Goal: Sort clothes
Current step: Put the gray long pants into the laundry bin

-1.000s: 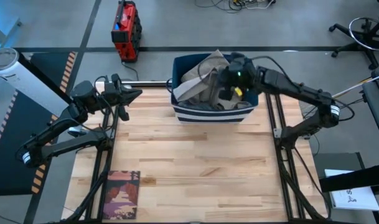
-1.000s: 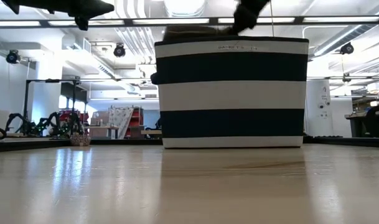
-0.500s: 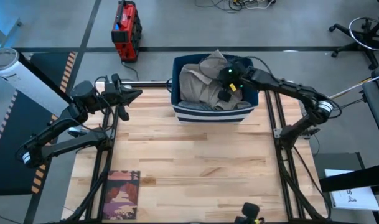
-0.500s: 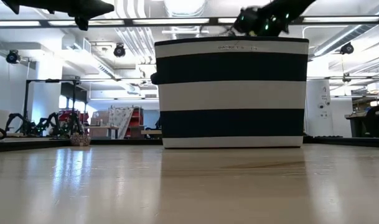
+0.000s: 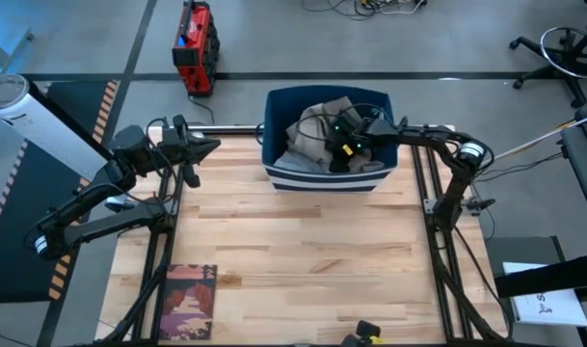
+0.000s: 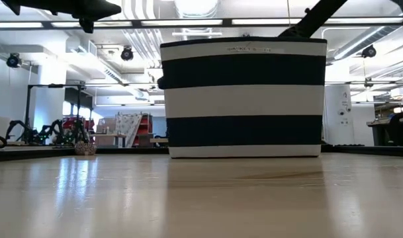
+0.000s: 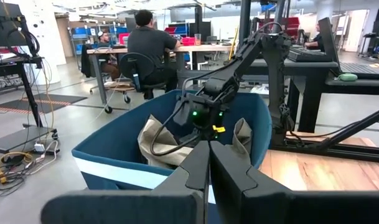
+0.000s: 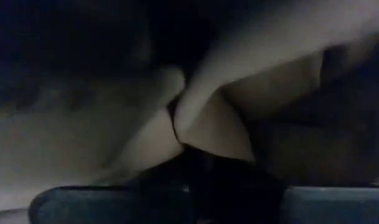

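A navy-and-white striped basket (image 5: 327, 173) stands at the table's far edge and fills the middle of the low view (image 6: 244, 96). A khaki-beige garment (image 5: 310, 130) lies crumpled inside it, over darker cloth (image 5: 365, 166). My right gripper (image 5: 339, 149) is down inside the basket among the cloth. Its wrist view shows beige folds (image 8: 214, 118) close up. My left gripper (image 5: 201, 146) hangs shut and empty above the table's far left corner, with its fingertips together (image 7: 208, 155). The other clothes are partly hidden.
A flat book with a dark pinkish cover (image 5: 187, 301) lies at the table's near left corner. A red device (image 5: 195, 43) stands on the floor beyond the table. People sit at desks in the room behind (image 7: 149, 43). Bare wood lies between the basket and the book.
My right gripper has gone down into the basket, moving toward the table's near and left edges. The khaki garment, heaped above the rim a second ago, has sunk lower inside. The basket has shifted slightly toward the left.
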`<state>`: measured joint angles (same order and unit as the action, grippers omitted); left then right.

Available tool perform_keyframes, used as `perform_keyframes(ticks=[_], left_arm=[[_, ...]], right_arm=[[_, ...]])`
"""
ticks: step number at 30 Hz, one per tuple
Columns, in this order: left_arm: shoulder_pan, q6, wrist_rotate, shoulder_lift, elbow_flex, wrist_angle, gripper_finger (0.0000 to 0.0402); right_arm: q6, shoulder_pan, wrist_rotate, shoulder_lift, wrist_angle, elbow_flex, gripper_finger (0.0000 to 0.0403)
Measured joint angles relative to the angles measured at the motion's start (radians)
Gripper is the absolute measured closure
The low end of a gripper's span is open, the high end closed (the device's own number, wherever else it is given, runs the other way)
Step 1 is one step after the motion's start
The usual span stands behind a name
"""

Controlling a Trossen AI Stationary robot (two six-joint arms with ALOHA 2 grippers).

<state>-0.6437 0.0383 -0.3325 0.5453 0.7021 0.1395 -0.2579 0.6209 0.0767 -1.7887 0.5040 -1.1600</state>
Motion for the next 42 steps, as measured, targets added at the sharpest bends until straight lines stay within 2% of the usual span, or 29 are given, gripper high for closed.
perform_keyframes(ticks=[5,15,21,24,26,34,42], left_arm=[[0.000,0.000,0.000,0.000,0.000,0.000,0.0402],[0.000,0.000,0.000,0.000,0.000,0.000,0.0402],[0.000,0.000,0.000,0.000,0.000,0.000,0.0402],[0.000,0.000,0.000,0.000,0.000,0.000,0.0402],[0.000,0.000,0.000,0.000,0.000,-0.001,0.0402],[0.000,0.000,0.000,0.000,0.000,-0.006,0.0402],[0.000,0.000,0.000,-0.016,0.000,0.009,0.0402]], right_arm=[[0.010,-0.012,0.003,0.058,0.026,0.006,0.0344],[0.064,-0.030,0.015,0.316,0.028,0.007,0.0234],[0.101,-0.038,0.026,0.436,-0.046,0.007,0.0205],[0.128,-0.037,0.062,0.452,-0.152,0.005,0.0219],[0.120,-0.037,0.063,0.443,-0.218,0.005,0.0243],[0.028,-0.011,0.043,0.275,-0.408,0.004,0.0389],[0.005,0.033,0.002,0.065,-0.406,0.004,0.0400]])
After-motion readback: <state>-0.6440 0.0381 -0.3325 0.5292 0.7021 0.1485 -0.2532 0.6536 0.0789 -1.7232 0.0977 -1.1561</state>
